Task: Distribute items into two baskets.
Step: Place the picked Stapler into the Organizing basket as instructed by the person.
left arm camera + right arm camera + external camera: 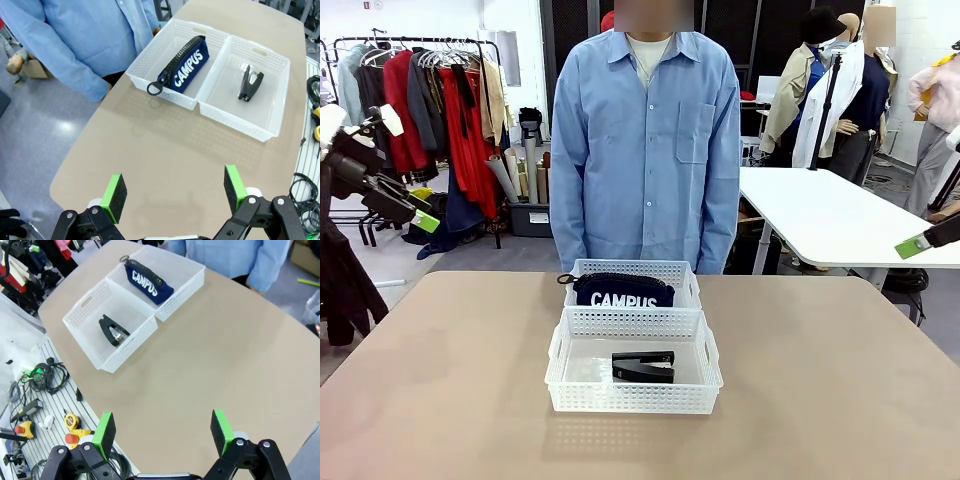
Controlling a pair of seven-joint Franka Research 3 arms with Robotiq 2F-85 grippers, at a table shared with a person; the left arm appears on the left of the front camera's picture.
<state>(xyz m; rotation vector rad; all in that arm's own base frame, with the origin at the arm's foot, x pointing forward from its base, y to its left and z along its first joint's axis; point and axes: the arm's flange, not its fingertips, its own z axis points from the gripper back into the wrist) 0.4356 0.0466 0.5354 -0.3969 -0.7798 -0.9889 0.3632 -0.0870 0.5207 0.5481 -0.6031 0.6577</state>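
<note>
Front view, L to R: left gripper (420, 222) sits high at the picture's left edge, off the table (440, 380), just its green pad tip and black body showing. In its own wrist view the left gripper (172, 192) has jaws spread wide, nothing between the pads, hovering above bare tabletop near the table's edge.

Centre: two baskets touching end to end, in line from robot to person. Near basket (632, 400) holds the stapler (643, 366), lying on the base, roughly mid-basket. Far basket (685, 285) holds the pouch (623, 291), zip side up, "CAMPUS" facing the robot, zip ring hanging over the basket's left rim. Pouch leans on one long side, prob. resting against the basket wall, though wall contact is hard to confirm. Person in a blue shirt (645, 150) stands right behind the far basket, arms down at sides.

Right: right gripper (920, 242) at the picture's right edge, also off the table, only a green pad and black finger in view. Its wrist view shows the right gripper (165, 432) wide open and empty, above bare table, well apart from the baskets.
</note>
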